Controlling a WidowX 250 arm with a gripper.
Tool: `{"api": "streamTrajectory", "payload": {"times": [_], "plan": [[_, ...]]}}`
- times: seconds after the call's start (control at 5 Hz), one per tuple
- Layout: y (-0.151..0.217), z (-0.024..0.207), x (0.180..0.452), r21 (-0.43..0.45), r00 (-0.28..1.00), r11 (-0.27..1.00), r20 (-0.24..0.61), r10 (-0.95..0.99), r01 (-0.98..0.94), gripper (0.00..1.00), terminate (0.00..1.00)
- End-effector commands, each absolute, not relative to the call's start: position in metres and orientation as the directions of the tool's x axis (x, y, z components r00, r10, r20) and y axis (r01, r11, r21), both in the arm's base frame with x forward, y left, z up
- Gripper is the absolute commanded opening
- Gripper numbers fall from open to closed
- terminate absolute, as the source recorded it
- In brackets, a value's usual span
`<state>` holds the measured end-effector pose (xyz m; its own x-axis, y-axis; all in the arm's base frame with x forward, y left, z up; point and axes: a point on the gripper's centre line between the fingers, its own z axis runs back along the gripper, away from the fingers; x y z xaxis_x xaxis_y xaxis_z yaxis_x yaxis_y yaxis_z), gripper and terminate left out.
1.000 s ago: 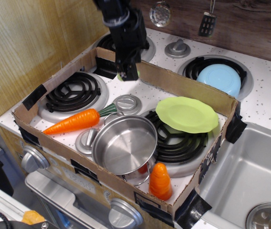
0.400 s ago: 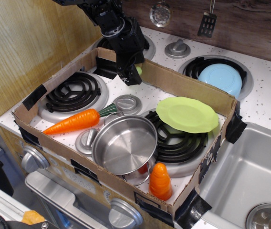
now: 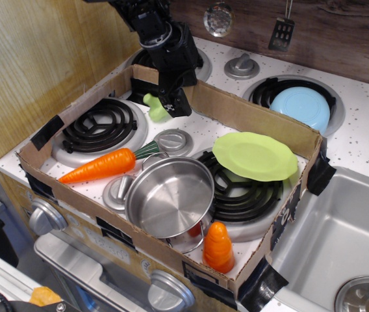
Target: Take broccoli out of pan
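Note:
The broccoli (image 3: pixel 154 108), a small light-green floret, lies on the white stovetop just inside the cardboard box's back wall, beside the back-left burner. My gripper (image 3: pixel 175 101) hangs just to its right, black, fingers pointing down and slightly parted, holding nothing. The broccoli sits apart from the fingers, at their left. The pan (image 3: pixel 169 199), a shiny steel pot, stands at the front of the box and is empty inside.
An orange carrot (image 3: pixel 100 167) lies left of the pan. A lime-green plate (image 3: pixel 254 156) rests on the right burner. An orange cone-shaped toy (image 3: pixel 217 247) stands by the front box wall (image 3: pixel 139 244). A light-blue bowl (image 3: pixel 299 107) sits behind the box; a sink (image 3: pixel 340 240) is at right.
The broccoli was held between the gripper's fingers above the back wall; it has left the gripper and now lies on the stovetop to its left. The gripper shifted slightly.

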<state>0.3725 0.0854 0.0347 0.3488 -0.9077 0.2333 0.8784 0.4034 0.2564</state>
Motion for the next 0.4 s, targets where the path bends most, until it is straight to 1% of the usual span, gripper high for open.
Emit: {"api": "streamTrajectory", "payload": {"times": [0.0, 0.2], "plan": [[0.078, 0.128, 0.384, 0.329, 0.398, 0.409, 0.104, -0.911, 0.851, 1.00, 0.00], [0.070, 0.137, 0.365, 0.326, 0.417, 0.422, 0.089, -0.905, 0.846, 1.00, 0.00]]}}
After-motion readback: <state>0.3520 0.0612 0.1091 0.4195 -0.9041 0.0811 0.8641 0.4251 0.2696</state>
